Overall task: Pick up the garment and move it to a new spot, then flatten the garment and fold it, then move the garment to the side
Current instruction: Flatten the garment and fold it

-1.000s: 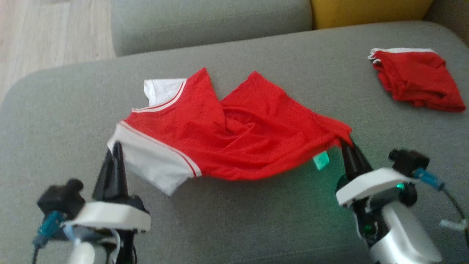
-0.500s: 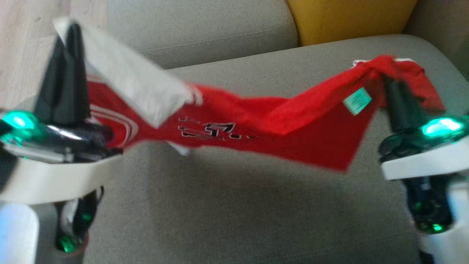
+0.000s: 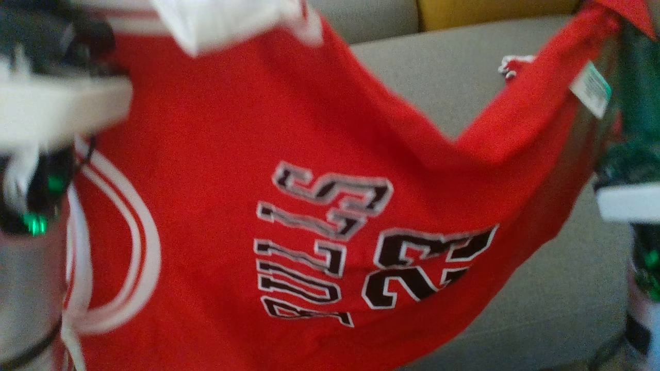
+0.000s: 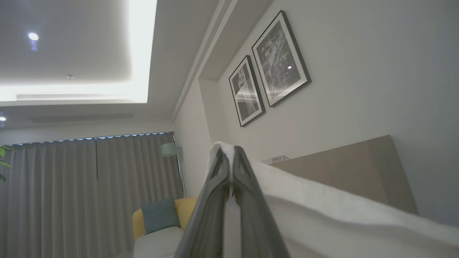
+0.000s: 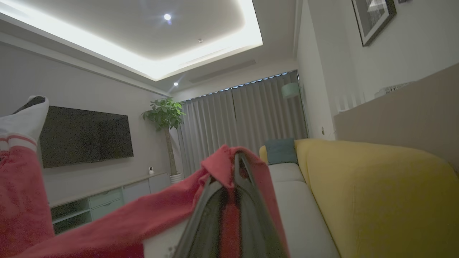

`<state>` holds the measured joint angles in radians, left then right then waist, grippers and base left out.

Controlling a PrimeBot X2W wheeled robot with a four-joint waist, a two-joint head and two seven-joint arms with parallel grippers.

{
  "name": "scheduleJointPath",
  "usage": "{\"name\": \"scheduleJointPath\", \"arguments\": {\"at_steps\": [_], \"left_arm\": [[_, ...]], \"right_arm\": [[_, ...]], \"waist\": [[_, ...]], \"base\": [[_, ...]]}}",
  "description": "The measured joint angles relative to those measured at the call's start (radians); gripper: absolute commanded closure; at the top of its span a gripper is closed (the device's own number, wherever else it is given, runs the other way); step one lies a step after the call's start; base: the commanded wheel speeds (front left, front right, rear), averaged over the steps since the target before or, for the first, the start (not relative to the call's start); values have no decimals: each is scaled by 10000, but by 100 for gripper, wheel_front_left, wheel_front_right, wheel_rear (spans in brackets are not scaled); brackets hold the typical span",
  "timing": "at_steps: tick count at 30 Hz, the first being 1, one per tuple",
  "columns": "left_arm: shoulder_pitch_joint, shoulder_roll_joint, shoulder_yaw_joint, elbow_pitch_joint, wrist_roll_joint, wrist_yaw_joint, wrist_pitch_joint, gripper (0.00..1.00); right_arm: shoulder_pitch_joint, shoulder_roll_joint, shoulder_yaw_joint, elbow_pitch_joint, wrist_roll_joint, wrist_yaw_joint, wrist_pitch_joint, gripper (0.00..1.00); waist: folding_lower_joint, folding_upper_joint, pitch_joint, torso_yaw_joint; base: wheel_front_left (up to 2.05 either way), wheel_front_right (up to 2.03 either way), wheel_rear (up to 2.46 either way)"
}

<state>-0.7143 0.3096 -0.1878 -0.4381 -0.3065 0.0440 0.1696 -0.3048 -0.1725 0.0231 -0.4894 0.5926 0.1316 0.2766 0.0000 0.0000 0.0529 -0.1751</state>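
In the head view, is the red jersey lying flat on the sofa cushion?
No: the red jersey hangs in the air, sagging between its two raised ends, with the grey sofa cushion behind it.

Grey sofa seat (image 3: 541, 304), a small white-and-red bit of cloth (image 3: 509, 66) lying on it toward the back
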Motion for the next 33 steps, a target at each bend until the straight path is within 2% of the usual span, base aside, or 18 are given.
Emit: {"name": "scheduleJointPath", "arguments": {"at_steps": [4, 7, 13, 18, 22, 26, 30, 33], "left_arm": [[-1084, -40, 33, 2010, -272, -105, 142, 100], [-2335, -136, 102, 3708, -180, -161, -86, 100], [-5794, -585, 113, 6922, 293, 6, -1323, 100], [-7232, -1152, 52, 8771, 497, 12, -2418, 100], [-7066, -1730, -75, 9754, 265, -46, -2949, 100], [-6054, -2052, -69, 10262, -245, -288, -3519, 100], [-4407, -2203, 12, 10412, -708, -552, -3841, 100], [-3673, -2192, 36, 10264, -851, -681, -3950, 100]], "right_arm": [[-1559, 75, 382, 1816, -247, 0, 21, 100], [-3453, 226, 495, 3572, -656, 0, -596, 100], [-7534, 602, 311, 7622, -2071, 0, -2500, 100], [-9408, 807, -86, 10753, -2970, 0, -3545, 100], [-9819, 932, -673, 12899, -3225, 0, -4046, 100], [-9763, 974, -686, 14679, -3287, 0, -4445, 100], [-9611, 984, -679, 15819, -3168, 0, -4723, 100], [-9365, 991, -671, 16132, -2964, 0, -4821, 100]], "waist": [[0, 0, 702, -28], [1, 0, 1269, -47], [3, 0, 2325, -2], [1, 0, 2931, 301], [3, -1, 3517, 667], [3, -1, 4129, 1045], [3, -1, 4542, 1409], [1, -1, 4651, 1537]], "base": [[0, 0, 0], [0, 0, 0], [0, 0, 0], [0, 0, 0], [0, 0, 0], [0, 0, 0], [0, 0, 0], [0, 0, 0]]}}
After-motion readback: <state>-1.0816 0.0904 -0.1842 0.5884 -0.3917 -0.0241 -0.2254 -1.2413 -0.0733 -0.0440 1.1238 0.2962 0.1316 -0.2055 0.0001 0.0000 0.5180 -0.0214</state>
